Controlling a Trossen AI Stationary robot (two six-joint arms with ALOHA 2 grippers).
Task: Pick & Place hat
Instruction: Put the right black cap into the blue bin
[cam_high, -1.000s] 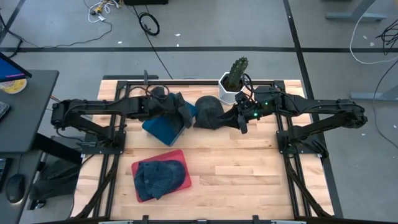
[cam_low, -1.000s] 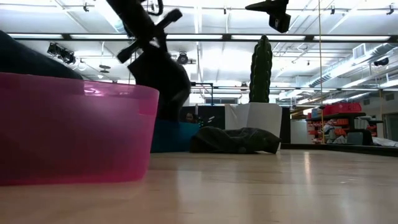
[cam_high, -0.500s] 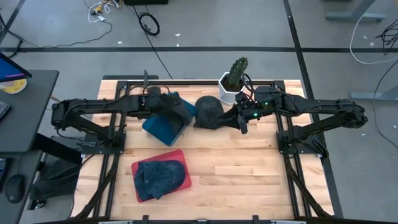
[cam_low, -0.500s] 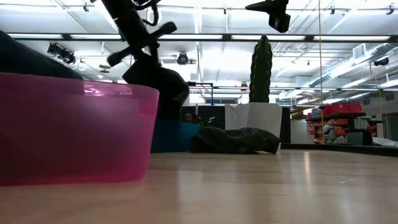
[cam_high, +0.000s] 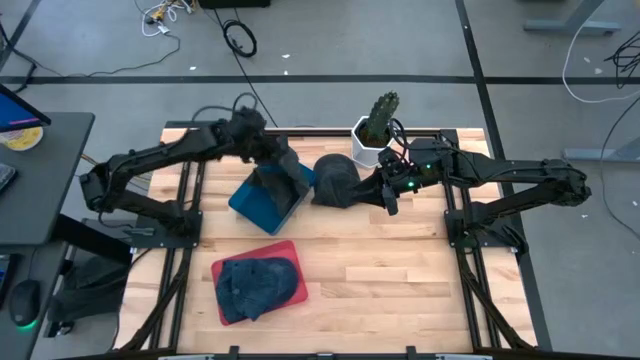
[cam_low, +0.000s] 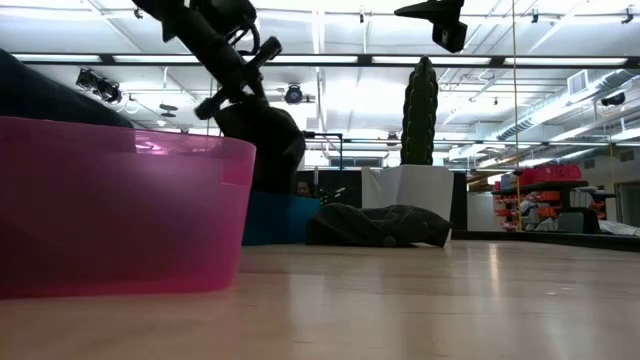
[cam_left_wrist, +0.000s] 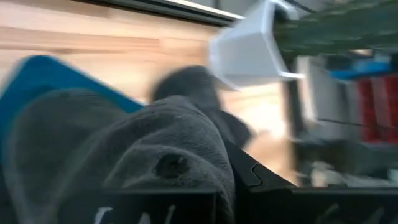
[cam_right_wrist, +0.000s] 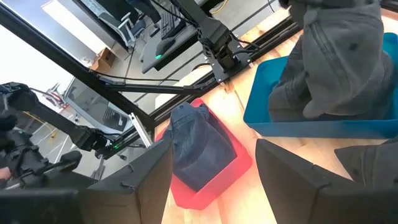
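Note:
A dark grey hat (cam_high: 287, 172) hangs from my left gripper (cam_high: 262, 150) over the blue bin (cam_high: 258, 203), and its lower end reaches into the bin (cam_right_wrist: 311, 106). The left gripper is shut on it. A second dark hat (cam_high: 335, 181) lies flat on the table beside the blue bin, in front of the white cactus pot (cam_high: 368, 140). My right gripper (cam_high: 389, 196) hovers open just right of that hat and touches nothing. A blue denim hat (cam_high: 256, 287) lies in the red bin (cam_high: 222, 268). My left gripper holds the grey hat by its crown, close to the top button (cam_left_wrist: 171, 165), pinched between the two fingers. It comes at the hat slanting down from the far left. The hat (cam_low: 262, 140) hangs below the fingers, its lower part inside the blue bin.
The cactus (cam_high: 381, 112) in its white pot stands at the far edge, close to the right arm. The red bin (cam_low: 120, 215) stands near the front left of the table. Bare wood (cam_high: 400, 280) lies to the front right. Metal frame rails run along both sides.
The left arm has lifted its elbow, swung its wrist toward the far edge and tipped the gripper downward. It has stayed shut on the grey hat, which has sunk a little over the blue bin. The right arm has kept still.

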